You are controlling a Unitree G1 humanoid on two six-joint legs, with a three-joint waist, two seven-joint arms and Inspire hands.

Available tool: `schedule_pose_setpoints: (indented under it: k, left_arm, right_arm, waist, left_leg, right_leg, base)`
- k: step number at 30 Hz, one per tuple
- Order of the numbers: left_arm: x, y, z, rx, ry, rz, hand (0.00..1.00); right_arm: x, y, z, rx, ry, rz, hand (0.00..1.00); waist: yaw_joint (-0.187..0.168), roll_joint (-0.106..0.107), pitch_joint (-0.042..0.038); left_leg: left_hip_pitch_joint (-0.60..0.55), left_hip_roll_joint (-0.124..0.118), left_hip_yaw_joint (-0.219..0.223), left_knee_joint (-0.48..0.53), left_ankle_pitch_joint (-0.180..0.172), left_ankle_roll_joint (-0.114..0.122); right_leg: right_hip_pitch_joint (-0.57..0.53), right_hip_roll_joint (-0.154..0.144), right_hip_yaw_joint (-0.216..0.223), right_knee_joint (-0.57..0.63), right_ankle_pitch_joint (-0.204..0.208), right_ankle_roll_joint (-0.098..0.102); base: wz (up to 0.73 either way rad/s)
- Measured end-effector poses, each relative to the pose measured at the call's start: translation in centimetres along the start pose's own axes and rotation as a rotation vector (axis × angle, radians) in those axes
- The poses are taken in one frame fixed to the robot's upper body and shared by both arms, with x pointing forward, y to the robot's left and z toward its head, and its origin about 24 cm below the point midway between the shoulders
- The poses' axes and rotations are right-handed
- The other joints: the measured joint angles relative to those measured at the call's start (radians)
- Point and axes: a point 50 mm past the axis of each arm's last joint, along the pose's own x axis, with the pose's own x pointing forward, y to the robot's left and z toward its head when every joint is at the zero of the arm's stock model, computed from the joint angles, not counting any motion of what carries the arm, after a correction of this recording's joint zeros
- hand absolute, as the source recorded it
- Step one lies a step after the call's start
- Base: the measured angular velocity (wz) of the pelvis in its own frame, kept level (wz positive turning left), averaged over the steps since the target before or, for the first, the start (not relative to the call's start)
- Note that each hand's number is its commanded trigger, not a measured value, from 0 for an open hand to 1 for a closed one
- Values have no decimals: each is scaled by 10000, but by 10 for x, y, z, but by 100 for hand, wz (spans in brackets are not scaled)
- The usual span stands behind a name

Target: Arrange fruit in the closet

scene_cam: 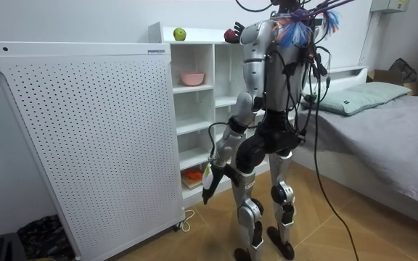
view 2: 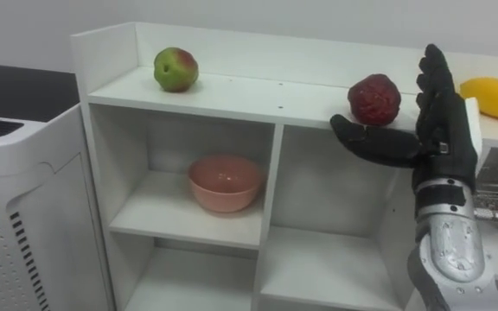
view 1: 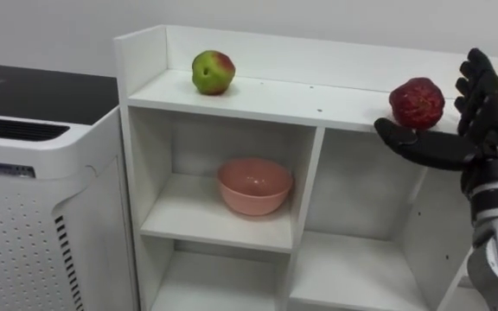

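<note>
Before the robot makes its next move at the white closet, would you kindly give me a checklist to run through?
1. Right hand open beside the dark red wrinkled fruit: ok, fingers straight.
2. Red fruit resting on the white closet's top shelf: ok.
3. Thumb touching that fruit: cannot tell.
4. Green-and-red apple sitting apart at the shelf's left end: ok.
5. Room between the hand and the oblong yellow fruit on its right: cannot tell.
6. Left hand hanging low, away from the top shelf: ok.
</note>
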Motion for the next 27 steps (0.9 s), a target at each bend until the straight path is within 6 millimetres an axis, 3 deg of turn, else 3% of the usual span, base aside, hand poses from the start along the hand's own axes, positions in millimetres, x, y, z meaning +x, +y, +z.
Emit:
schedule_pose_setpoints:
  k: [2,3,4,5,6,16,27]
  left_arm:
    - [1,4,9,-2,-217,65,0]
    - [2,7,15,-18,-361,58,0]
    - [3,9,20,-22,-481,48,0]
    - [3,11,23,-26,-552,58,0]
    - [3,13,27,-96,-702,51,0]
    - [4,21,48,-738,-1307,-96,0]
    - [5,25,58,-793,-1560,-75,0]
  right_arm:
    - [1,1,2,-80,-88,79,0]
    - [2,1,3,-249,-170,172,14]
    - [2,1,4,-407,-223,275,45]
    - [2,1,4,-478,-240,321,85]
    - [2,2,4,-611,-274,392,100]
    - [3,0,5,-1565,-365,683,100]
    - [7,2,8,-1508,-543,633,100]
  waist:
    - [-2,72,8]
    - [3,131,33]
    - [5,174,21]
    - [3,190,15]
    - [3,210,3]
    - [20,154,-36]
    - [57,243,25]
  left_leg:
    - [-83,11,-8,59,0,0]
    - [-106,15,-9,81,0,0]
    - [-119,15,-10,78,0,0]
    - [-121,16,-10,76,0,0]
    - [-121,18,-10,67,0,0]
    - [-69,11,-5,50,2,-2]
    - [16,33,183,12,4,-2]
  right_leg:
    - [-56,6,-5,12,12,-15]
    - [-72,12,-2,12,30,-25]
    - [-89,13,-3,15,34,-26]
    - [-98,14,-3,18,34,-26]
    - [-111,18,-1,24,34,-27]
    - [-118,18,30,5,36,-23]
    - [-126,34,171,10,41,-29]
  base:
    - [0]
    - [0]
    - [0]
    - [0]
    - [0]
    - [0]
    - [-4]
